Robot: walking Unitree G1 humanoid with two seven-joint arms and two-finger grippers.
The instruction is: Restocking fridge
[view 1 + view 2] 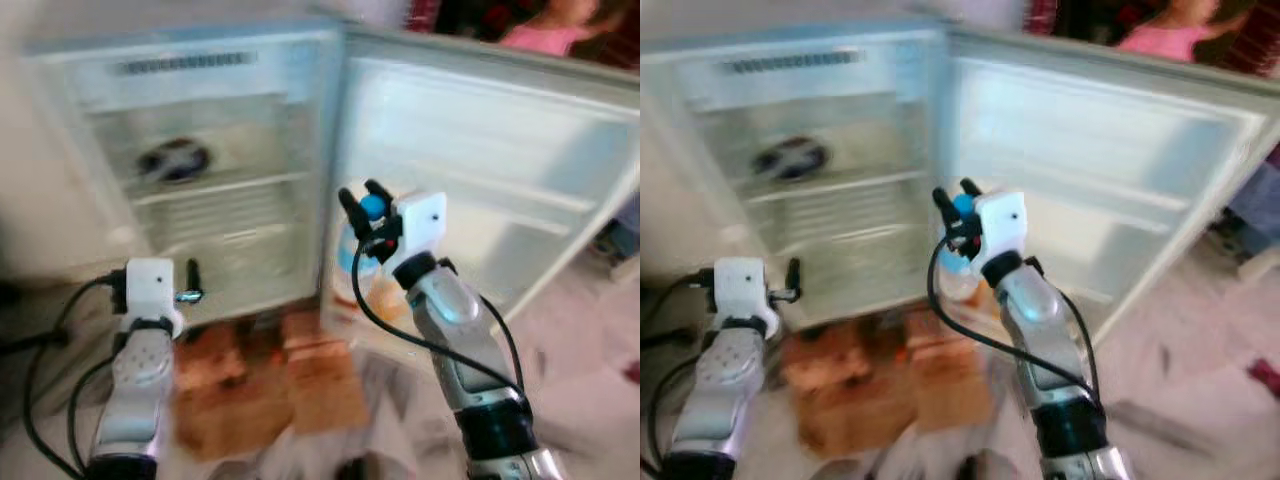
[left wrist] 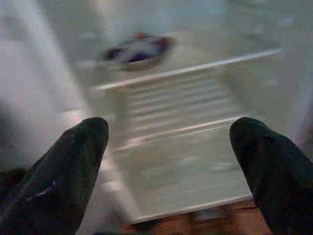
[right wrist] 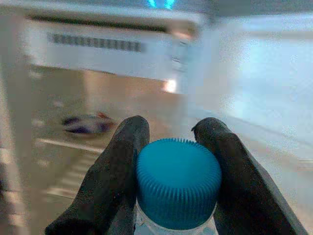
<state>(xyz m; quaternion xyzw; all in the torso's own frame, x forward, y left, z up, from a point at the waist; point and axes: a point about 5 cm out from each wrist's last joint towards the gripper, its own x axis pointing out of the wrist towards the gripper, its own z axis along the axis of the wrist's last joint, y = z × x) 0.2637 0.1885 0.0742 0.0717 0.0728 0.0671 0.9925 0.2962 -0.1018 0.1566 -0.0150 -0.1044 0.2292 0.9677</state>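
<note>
Blurry view: open fridge [image 1: 215,150], door [image 1: 480,170] swung right. Right gripper [image 1: 364,205] holds blue-capped bottle [image 1: 368,262] w/ jaws closed; left gripper [image 1: 190,285] hangs lower, near fridge base.

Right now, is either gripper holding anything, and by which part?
The right gripper holds a clear bottle by its neck, fingers just below the blue cap. The left gripper is open, holding nothing.
</note>
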